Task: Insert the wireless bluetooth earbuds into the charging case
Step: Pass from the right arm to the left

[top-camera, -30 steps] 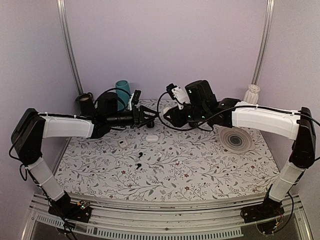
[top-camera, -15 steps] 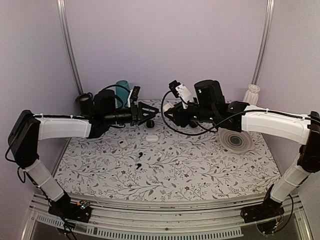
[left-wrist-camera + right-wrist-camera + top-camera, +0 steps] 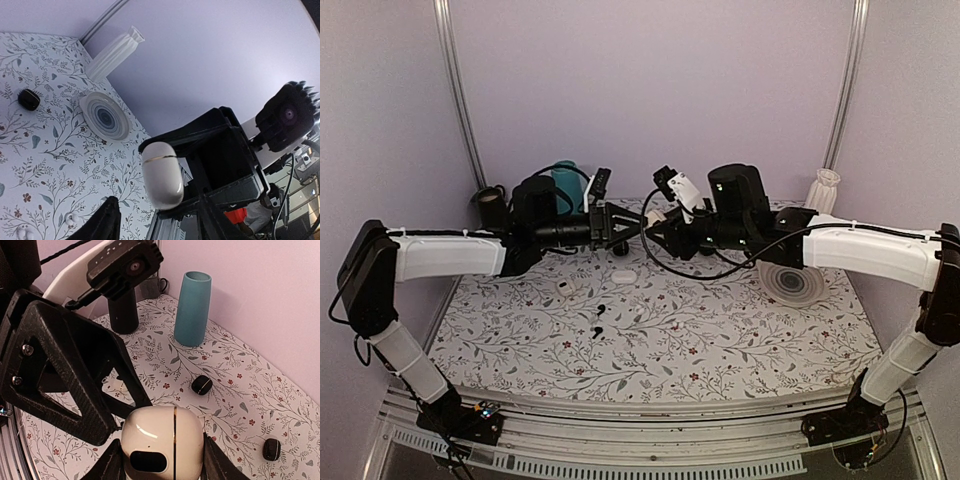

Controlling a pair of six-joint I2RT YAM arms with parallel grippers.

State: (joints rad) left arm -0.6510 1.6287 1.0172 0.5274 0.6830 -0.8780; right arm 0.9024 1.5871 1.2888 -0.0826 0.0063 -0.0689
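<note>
I have the right gripper (image 3: pixel 161 466) clamped on the white charging case (image 3: pixel 162 437), lid shut, in mid-air above the back of the table (image 3: pixel 720 340). The left gripper (image 3: pixel 623 228) is spread wide, nose to nose with it. Both forearms reach inward, roughly level.

Floral-print tablecloth (image 3: pixel 720 340) covers table; lilac walls (image 3: pixel 650 90) behind, 2 metal rails (image 3: pixel 455 90) running up them. Teal cup (image 3: pixel 192 310) upright at far left, close to wall. Black cylinder (image 3: pixel 124 315) upright near it, not touching. White ribbed vase (image 3: pixel 824 187) upright in far right corner. Round plate with concentric rings (image 3: pixel 792 280) flat on cloth, nearer than vase. 2 black pebble cases: 1 (image 3: pixel 202 385) near teal cup, other (image 3: pixel 271 449) well apart.
</note>
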